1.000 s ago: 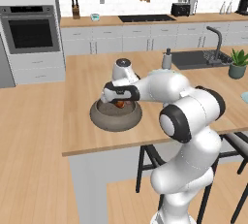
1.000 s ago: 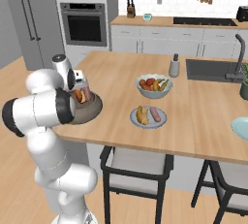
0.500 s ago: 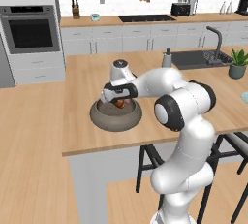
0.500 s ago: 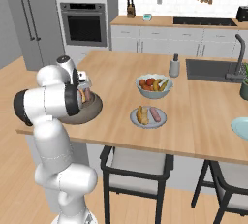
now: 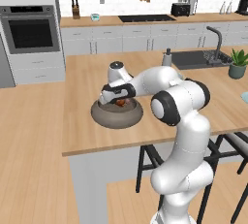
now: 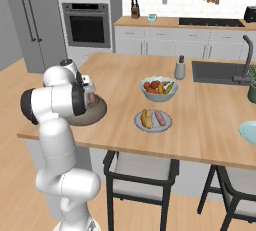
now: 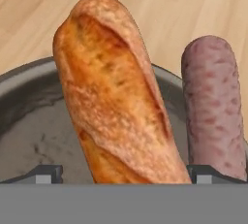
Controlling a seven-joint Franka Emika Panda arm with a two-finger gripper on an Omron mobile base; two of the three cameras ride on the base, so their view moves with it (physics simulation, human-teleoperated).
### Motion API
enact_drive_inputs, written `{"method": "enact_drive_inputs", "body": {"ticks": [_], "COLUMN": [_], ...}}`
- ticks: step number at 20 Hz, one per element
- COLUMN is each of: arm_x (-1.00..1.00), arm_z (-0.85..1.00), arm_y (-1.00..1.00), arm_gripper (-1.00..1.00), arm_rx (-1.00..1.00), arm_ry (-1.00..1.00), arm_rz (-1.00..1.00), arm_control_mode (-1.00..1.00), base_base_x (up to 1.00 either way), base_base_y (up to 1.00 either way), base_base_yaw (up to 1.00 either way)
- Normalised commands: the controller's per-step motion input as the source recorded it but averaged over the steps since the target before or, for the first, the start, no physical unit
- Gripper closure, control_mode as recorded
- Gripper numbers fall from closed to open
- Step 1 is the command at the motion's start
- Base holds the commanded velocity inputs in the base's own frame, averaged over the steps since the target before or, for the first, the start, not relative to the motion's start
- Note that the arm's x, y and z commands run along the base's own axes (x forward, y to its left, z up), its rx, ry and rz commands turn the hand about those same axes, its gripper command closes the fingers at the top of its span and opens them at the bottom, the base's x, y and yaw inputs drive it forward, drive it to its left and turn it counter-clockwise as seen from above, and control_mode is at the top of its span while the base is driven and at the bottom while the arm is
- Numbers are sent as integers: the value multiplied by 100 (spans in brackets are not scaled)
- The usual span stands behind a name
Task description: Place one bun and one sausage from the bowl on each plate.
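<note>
The gripper (image 7: 123,172) is down inside the bowl (image 5: 116,115), jaws spread wide with nothing clamped, one fingertip on either side of the orange bun (image 7: 114,97), so this looks like the set-up for a pinch rather than a hold, and the bun is the likely target; right beside that bun in the hand view lies a pinkish-brown sausage (image 7: 213,104), both propped against the bowl's grey inner wall with their far ends poking over the rim; from the left base view the hand hovers over the dark bowl, which sits close to the near edge of the worktop (image 5: 87,82), toward its left end; swing out along the worktop in the right base view and there is a pale plate (image 6: 153,121) well apart from the bowl and near the front edge, and it is already loaded with a tan bun (image 6: 146,118) and a second sausage (image 6: 160,118) lying side by side; behind it stands the fruit bowl (image 6: 159,89), not part of the job; at the far right edge a sliver of a second plate (image 6: 248,131) looks bare, though little of it shows; so by my reckoning one plate is served, half the job, and the pair in the bowl has yet to be carried across to the other one, a long reach over the worktop
</note>
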Motion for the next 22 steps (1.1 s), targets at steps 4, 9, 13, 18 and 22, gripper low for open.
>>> {"method": "enact_drive_inputs", "body": {"ticks": [4,9,13,18,22], "arm_x": [5,0,0,-11,-56], "arm_z": [0,-2,-1,18,82], "arm_y": [-13,0,0,-1,-3], "arm_gripper": [-100,100,100,100,100], "arm_rx": [0,0,0,0,0], "arm_ry": [0,2,5,1,0], "arm_rz": [-3,-1,0,0,0], "arm_control_mode": [-100,-100,-100,-100,-100], "base_base_x": [0,0,0,0,0], "base_base_y": [0,0,0,0,0], "base_base_yaw": [0,0,0,0,0]}}
